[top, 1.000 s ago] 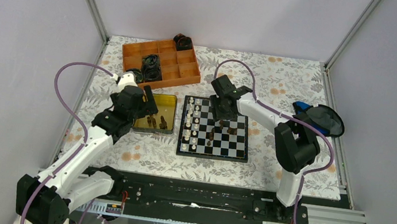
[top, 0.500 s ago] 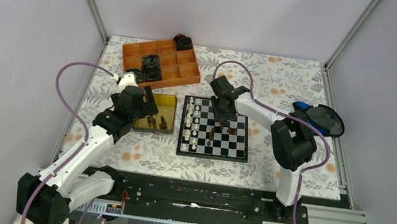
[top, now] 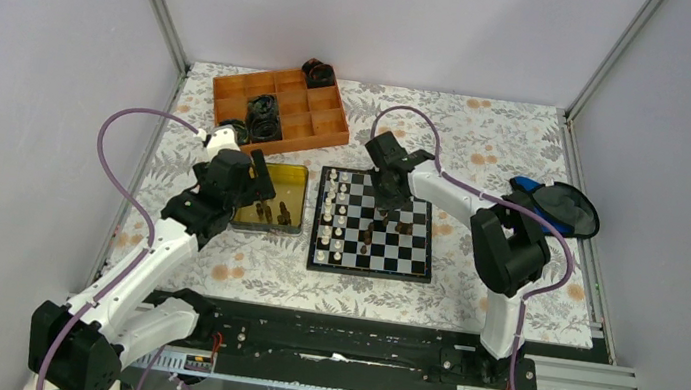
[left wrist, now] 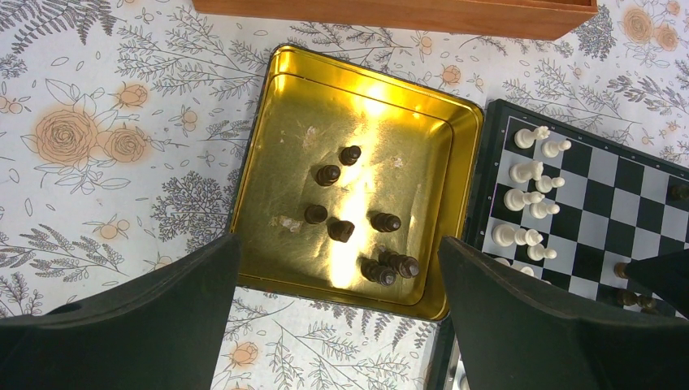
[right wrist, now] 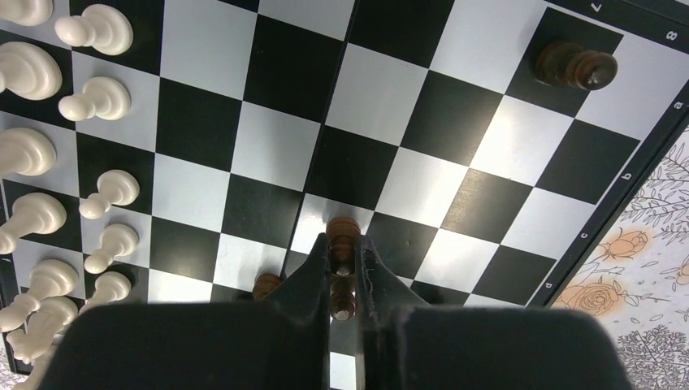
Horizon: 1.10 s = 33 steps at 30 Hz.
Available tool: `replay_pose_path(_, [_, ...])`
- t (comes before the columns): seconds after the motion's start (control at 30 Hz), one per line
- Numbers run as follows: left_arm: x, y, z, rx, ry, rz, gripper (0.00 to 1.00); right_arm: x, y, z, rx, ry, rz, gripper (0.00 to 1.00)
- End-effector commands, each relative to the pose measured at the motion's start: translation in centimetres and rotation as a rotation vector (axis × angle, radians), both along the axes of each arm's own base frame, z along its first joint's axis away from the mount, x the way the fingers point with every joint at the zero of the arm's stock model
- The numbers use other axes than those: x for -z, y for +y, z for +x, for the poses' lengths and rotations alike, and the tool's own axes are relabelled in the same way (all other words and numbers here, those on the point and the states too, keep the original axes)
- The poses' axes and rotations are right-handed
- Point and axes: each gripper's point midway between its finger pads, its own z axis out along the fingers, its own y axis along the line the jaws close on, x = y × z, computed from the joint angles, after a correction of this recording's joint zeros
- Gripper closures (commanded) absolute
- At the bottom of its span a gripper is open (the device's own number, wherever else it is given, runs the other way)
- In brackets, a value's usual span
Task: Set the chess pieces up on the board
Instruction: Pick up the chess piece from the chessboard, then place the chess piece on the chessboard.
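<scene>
The board lies mid-table with white chess pieces in two columns on its left side. My right gripper is shut on a dark brown pawn standing on the board. A second dark piece stands just behind it between the fingers, and another sits to their left. One more dark piece stands at the far corner. My left gripper hangs open above a gold tin holding several dark pieces.
An orange compartment tray with black coiled objects stands at the back left. A blue and black object lies at the right edge. The tin stands just left of the board.
My right gripper has closed its fingers onto the dark pawn on the board. The left arm has not moved.
</scene>
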Motion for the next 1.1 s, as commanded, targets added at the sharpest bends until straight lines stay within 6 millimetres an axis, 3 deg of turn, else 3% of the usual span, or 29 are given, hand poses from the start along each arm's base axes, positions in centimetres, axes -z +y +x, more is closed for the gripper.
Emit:
replay_pose_path(0.0, [0.3,0.6,0.0,-0.019,-0.002,0.011,0.01,-3.2,0.5,1.6,0.009,-0.083,0.032,0.95])
replay_pose_path(0.13, [0.2,0.5,-0.1,-0.018,-0.002,0.01,0.01,-4.4,-0.1,2.3,0.026,-0.114,0.023,1.0])
replay_pose_path(0.37, [0.3,0.5,0.0,-0.017,-0.001,0.01,0.01,-5.3,-2.5,4.3,0.09,-0.145,0.008,1.0])
replay_pose_path(0.7, [0.5,0.5,0.0,-0.016,0.006,0.016,0.01,-4.4,-4.9,6.1,0.142,-0.132,0.004,1.0])
replay_pose_path(1.07, [0.7,0.6,0.0,-0.017,0.013,0.02,0.01,-3.0,-5.2,7.1,0.15,-0.115,0.008,1.0])
